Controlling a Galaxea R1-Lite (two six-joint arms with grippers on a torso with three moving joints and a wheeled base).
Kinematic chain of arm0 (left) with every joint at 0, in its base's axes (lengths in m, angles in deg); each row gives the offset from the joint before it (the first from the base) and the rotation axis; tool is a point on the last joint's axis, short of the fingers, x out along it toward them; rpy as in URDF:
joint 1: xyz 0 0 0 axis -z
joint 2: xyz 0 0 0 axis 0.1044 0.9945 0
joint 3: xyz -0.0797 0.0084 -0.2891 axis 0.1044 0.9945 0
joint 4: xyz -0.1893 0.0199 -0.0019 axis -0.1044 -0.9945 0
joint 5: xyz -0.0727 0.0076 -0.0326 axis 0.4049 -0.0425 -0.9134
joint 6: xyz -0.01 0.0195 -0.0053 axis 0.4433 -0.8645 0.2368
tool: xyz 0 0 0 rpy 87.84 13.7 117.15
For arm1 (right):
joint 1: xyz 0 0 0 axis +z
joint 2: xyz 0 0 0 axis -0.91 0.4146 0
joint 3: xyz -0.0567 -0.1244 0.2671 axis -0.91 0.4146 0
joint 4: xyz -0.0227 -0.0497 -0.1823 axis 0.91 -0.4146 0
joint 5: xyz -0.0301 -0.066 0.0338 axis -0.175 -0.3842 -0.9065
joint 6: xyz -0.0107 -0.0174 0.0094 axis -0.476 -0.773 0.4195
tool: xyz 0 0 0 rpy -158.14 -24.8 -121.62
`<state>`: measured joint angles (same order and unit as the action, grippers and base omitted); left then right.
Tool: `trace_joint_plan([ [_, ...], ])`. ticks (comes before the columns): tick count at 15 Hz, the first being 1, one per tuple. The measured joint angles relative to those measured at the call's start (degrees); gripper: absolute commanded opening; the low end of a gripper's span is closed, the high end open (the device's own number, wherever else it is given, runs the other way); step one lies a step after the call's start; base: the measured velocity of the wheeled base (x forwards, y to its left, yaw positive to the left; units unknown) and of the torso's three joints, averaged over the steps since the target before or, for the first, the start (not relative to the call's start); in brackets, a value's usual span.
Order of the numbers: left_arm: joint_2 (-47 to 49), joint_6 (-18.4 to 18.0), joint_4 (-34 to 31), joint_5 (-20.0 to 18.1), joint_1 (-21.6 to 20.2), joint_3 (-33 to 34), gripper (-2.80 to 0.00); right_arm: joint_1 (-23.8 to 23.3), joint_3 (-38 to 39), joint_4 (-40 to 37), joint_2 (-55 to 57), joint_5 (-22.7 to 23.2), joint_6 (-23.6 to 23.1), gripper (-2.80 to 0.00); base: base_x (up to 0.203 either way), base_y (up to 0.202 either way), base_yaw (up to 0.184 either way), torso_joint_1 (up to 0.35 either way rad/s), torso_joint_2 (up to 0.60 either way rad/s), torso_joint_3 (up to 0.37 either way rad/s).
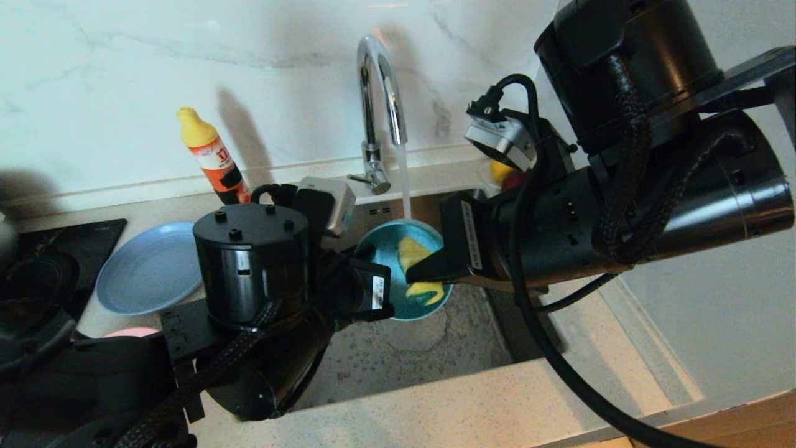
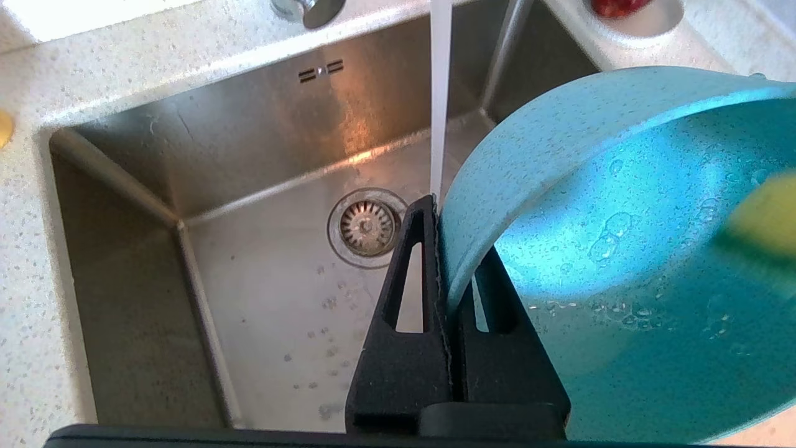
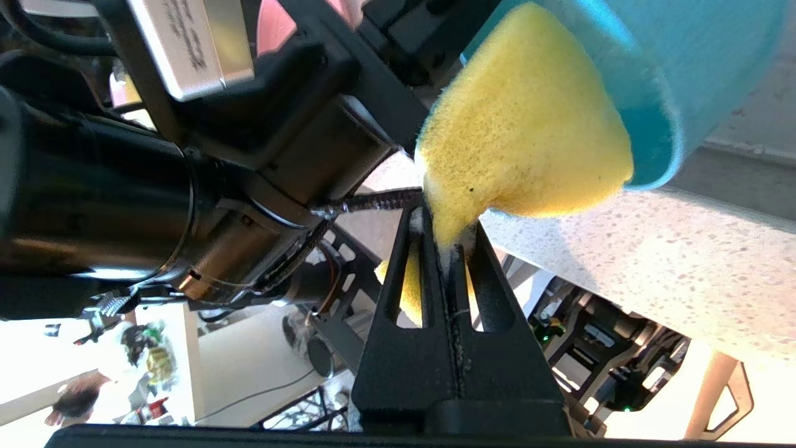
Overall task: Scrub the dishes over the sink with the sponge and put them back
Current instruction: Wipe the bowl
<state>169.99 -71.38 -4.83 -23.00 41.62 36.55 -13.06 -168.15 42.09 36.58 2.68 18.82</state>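
Over the steel sink (image 2: 261, 298), my left gripper (image 2: 454, 236) is shut on the rim of the teal bowl (image 2: 622, 249), holding it tilted beside the running water. One finger sits outside the wall and one inside. My right gripper (image 3: 444, 221) is shut on the yellow sponge (image 3: 528, 124), which presses against the bowl's inside (image 1: 388, 249). A light-blue plate (image 1: 149, 267) lies on the counter to the left. A pink plate (image 1: 130, 331) peeks out from behind my left arm.
The chrome tap (image 1: 379, 81) pours a thin stream (image 2: 440, 93) that falls just past the bowl's rim. An orange soap bottle (image 1: 214, 158) stands at the back wall. A black hob (image 1: 56, 249) lies at far left, a saucer with fruit (image 2: 628, 9) behind the sink.
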Motion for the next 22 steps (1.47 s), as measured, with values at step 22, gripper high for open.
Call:
trace_joint_plan([
  [22, -3.6, -0.2, 0.0, -0.4, 0.2, 4.1, -2.80, -4.3, -5.7, 0.1, 3.5, 5.5, 1.9, -2.80, 0.000, 0.000, 0.000, 0.000, 0.00, 0.000],
])
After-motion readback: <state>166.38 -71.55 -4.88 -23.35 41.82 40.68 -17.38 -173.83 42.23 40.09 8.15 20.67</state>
